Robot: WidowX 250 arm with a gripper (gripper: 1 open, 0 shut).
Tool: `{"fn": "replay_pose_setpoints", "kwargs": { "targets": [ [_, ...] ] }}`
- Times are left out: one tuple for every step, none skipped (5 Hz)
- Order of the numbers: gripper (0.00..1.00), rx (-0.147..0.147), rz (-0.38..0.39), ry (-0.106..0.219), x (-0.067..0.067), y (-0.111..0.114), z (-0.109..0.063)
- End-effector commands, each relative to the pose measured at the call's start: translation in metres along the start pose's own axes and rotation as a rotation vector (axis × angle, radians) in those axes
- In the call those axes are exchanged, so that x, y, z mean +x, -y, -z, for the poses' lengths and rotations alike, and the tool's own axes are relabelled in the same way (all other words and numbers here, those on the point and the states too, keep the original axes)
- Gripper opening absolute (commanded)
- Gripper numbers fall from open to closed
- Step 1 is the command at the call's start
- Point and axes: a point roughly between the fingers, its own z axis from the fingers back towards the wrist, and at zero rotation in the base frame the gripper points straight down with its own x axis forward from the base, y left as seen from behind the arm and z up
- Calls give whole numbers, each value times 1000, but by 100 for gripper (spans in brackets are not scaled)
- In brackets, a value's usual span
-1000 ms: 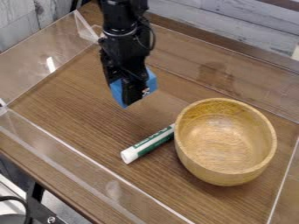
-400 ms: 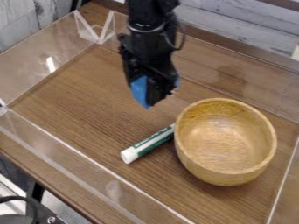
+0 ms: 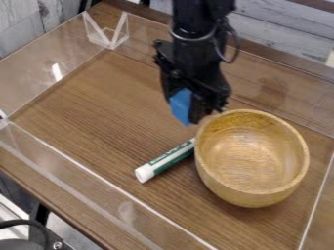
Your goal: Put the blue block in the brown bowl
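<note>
The blue block hangs above the wooden table, pinched between the black fingers of my gripper, which is shut on it and points straight down. The block is just left of the rim of the brown bowl, a large round light-wood bowl sitting at the right of the table. The bowl's inside is empty. Only the block's front face shows between the fingers.
A white-and-green marker pen lies on the table just left of the bowl. Clear acrylic walls ring the wooden table. A small clear stand sits at the back left.
My gripper has carried the blue block to the right and slightly down in the picture, from the table's middle to just beside the bowl's left rim. Bowl and pen have not moved.
</note>
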Motion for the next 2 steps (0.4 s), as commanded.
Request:
{"fn": "replay_pose_setpoints", "kwargs": {
  "targets": [
    [0, 9, -15, 83, 11, 14, -20],
    [0, 6, -27, 88, 13, 26, -21]
  ]
}}
